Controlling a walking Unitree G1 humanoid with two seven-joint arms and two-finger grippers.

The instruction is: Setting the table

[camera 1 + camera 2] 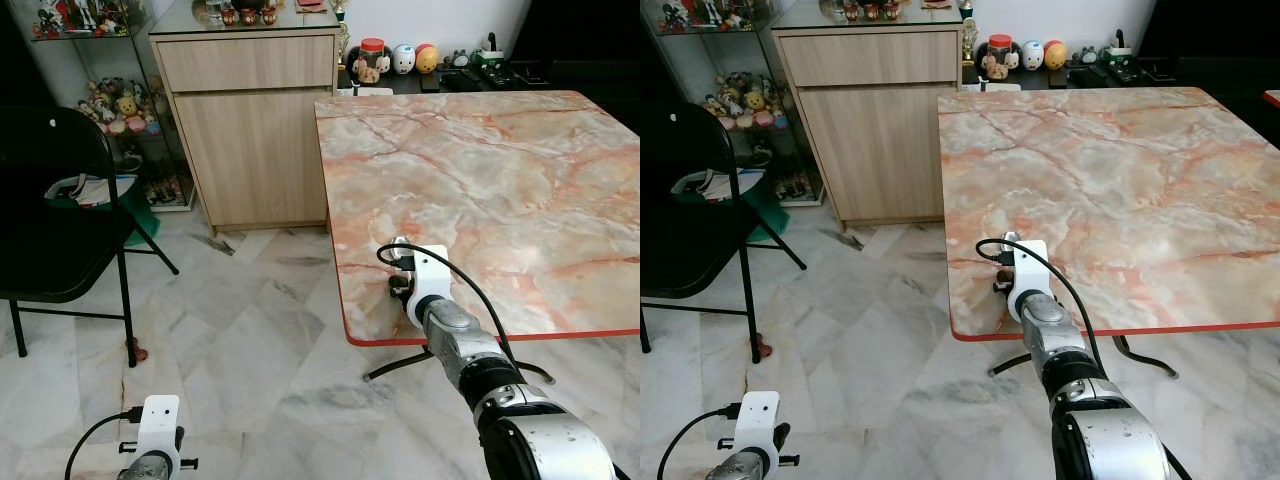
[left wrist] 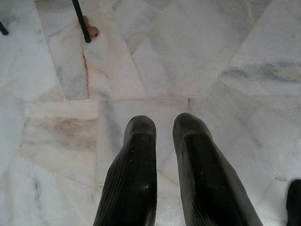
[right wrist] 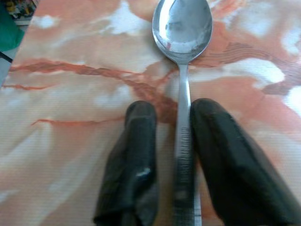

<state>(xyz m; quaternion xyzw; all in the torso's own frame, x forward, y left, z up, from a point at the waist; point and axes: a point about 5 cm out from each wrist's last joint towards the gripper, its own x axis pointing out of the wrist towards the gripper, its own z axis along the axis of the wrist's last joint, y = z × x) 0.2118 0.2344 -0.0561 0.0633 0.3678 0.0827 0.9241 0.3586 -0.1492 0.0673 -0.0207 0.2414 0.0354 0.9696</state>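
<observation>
Right wrist view: right gripper (image 3: 171, 127) open around the spoon (image 3: 183, 56) on the table (image 1: 480, 170) — handle end cut off. Left gripper (image 2: 164, 136) slightly parted over floor (image 2: 211, 56) — no legible writing.

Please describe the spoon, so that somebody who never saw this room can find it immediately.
Find the square table with the orange-veined marble top and red edge. At its near left corner, the right gripper reaches over the top. The spoon lies between its jaws, its handle against one finger, its bowl pointing ahead: plain shiny metal, the one utensil there.
</observation>
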